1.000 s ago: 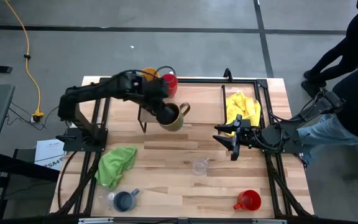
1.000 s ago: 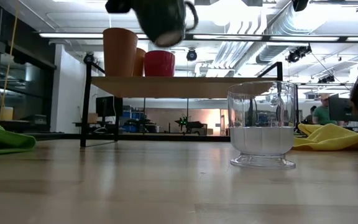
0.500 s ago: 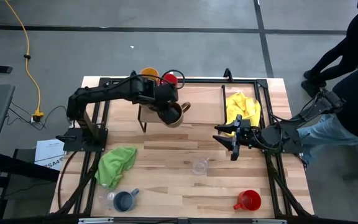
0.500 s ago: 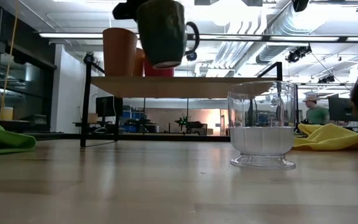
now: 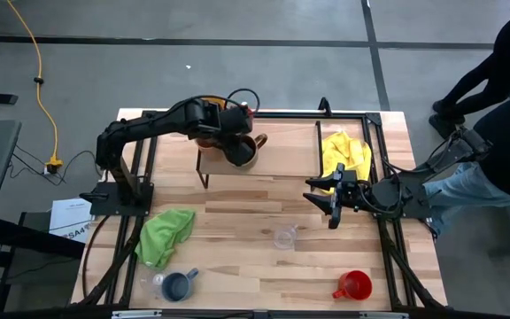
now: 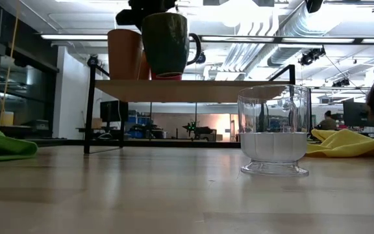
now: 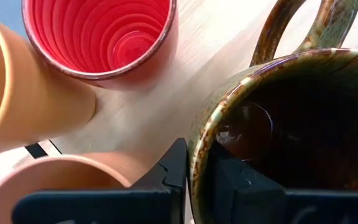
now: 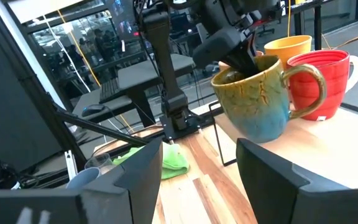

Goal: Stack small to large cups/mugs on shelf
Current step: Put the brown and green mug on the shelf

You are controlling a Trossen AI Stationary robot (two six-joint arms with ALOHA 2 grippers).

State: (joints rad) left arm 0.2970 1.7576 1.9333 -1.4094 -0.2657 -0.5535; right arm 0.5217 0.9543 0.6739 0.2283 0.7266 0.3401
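Note:
My left gripper (image 5: 235, 146) is shut on a brown-green glazed mug (image 5: 244, 152) over the left end of the light-wood shelf (image 5: 286, 158). The mug (image 6: 166, 45) hangs just above the board, beside a red mug (image 7: 98, 31), an orange cup (image 7: 23, 93) and a tan cup (image 7: 61, 180) that stand on the shelf. My right gripper (image 5: 330, 199) is open and empty, high over the table's right part, near the yellow cloth (image 5: 343, 151). My left gripper holds the mug by its rim (image 7: 197, 155), on the side away from the handle (image 7: 303, 25). One finger (image 7: 229, 180) is inside the mug and one (image 7: 178, 168) outside. The fingers come slanting down from the table's left. The mug hangs upright, mouth up, just clear of the shelf.
A clear glass (image 5: 283, 237) stands mid-table and shows right of the middle in the low view (image 6: 274, 130). A blue-grey mug (image 5: 178, 285) and a second glass (image 5: 158, 282) stand near-left, a red mug (image 5: 354, 285) near-right, a green cloth (image 5: 166, 235) left. A person (image 5: 503, 133) stands beyond the right edge.
My left gripper has carried the mug toward the table's far edge and down, to the cups on the shelf. The mug was tilted and has come upright, its bottom now just above the board.

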